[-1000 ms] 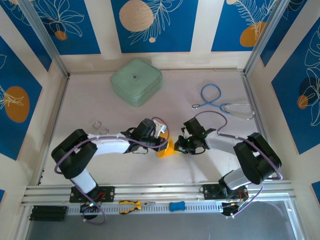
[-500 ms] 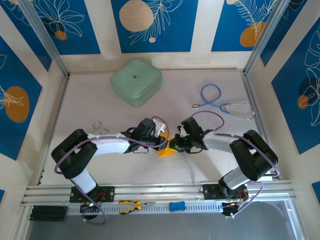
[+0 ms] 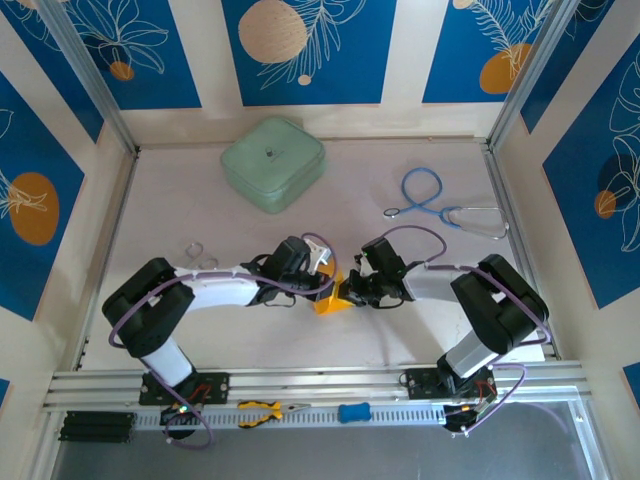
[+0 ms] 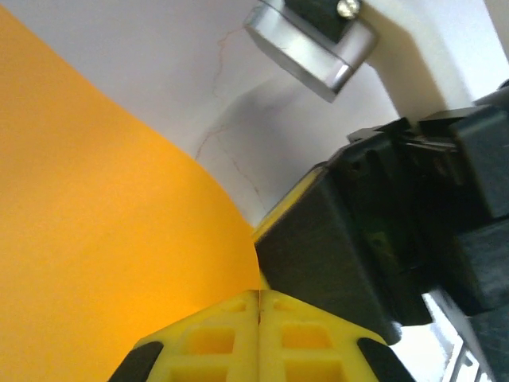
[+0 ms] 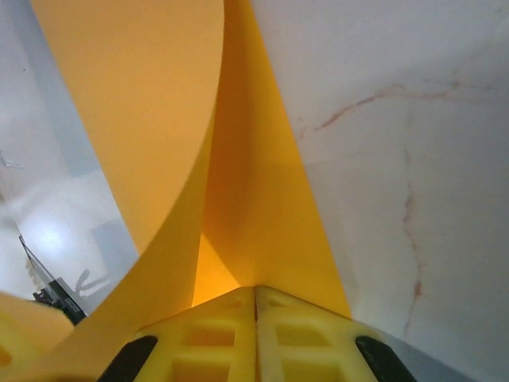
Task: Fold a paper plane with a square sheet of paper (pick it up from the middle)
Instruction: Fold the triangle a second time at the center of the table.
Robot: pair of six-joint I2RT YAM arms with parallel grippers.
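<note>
Top external view: over the last second the right gripper (image 3: pixel 354 291) had travelled leftward toward the left gripper (image 3: pixel 324 288), and the two now stood nearly nose to nose at mid-table. The square sheet of paper (image 3: pixel 330 303) between them, earlier bulging in an open, cup-like curve, now showed as a smaller, flatter orange patch. By my judgement a flap was being brought over onto the rest of the sheet, so this was an early fold and far from a finished dart. How the edges aligned could not be determined, as both wrists covered most of the sheet. The mint-green case (image 3: pixel 273 163) lay well apart at the far side. Left wrist view: the left gripper (image 4: pixel 258 301) had its yellow fingers (image 4: pixel 215 342) pressed together, with the sheet's (image 4: pixel 95 239) edge running into their seam; it was clamped on the paper. The right gripper's black housing (image 4: pixel 342 263) sat just beside, cut off by the frame. Right wrist view: the right gripper (image 5: pixel 255 296) was likewise closed, pinching the sheet (image 5: pixel 143 87) where two plies converged. One ply curved upward and the other lay toward the table (image 5: pixel 398 159). Whether a crease had been pressed was not discernible; the sheet's corners fell outside the frame.
</note>
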